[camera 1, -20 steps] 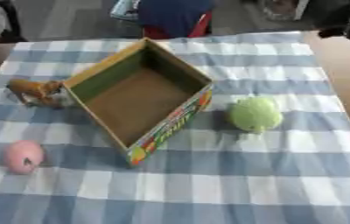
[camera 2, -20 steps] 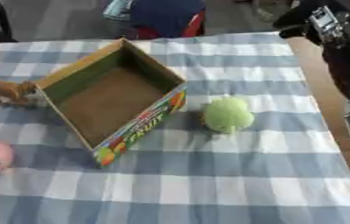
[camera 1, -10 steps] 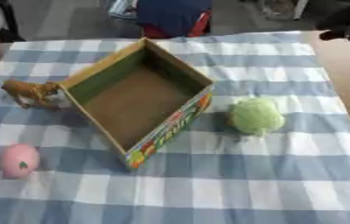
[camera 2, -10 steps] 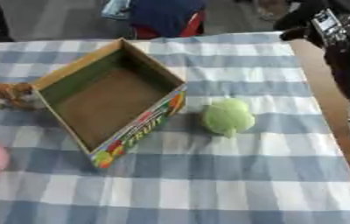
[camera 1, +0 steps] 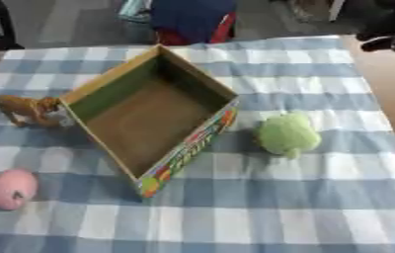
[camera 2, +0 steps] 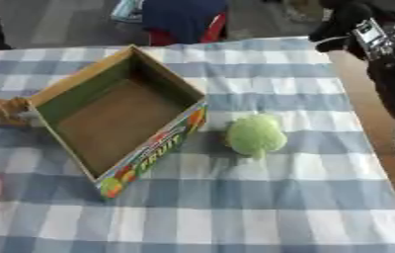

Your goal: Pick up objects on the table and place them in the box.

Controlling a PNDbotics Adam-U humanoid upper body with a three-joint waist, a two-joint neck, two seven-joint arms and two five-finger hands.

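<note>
An open cardboard box point(camera 1: 192, 148) with a fruit print on its side stands askew at the middle left of the checked table, nothing inside it. A green soft lump point(camera 1: 287, 134) lies just right of the box. A brown toy horse point(camera 1: 26, 108) stands against the box's left corner. A pink egg-shaped thing point(camera 1: 12, 189) lies at the near left. My right hand point(camera 2: 342, 23), black, hangs above the table's far right corner, well away from all of these. Its arm point(camera 2: 393, 64) runs down the right edge. My left hand is out of sight.
The blue-and-white checked cloth point(camera 1: 261, 212) covers the table, and bare wood point(camera 1: 391, 99) shows along its right side. A dark blue and red thing point(camera 1: 190, 20) stands beyond the far edge.
The whole picture has tilted and shifted slightly, so the camera moved. The objects keep their places on the cloth, and my right hand stays near the far right corner.
</note>
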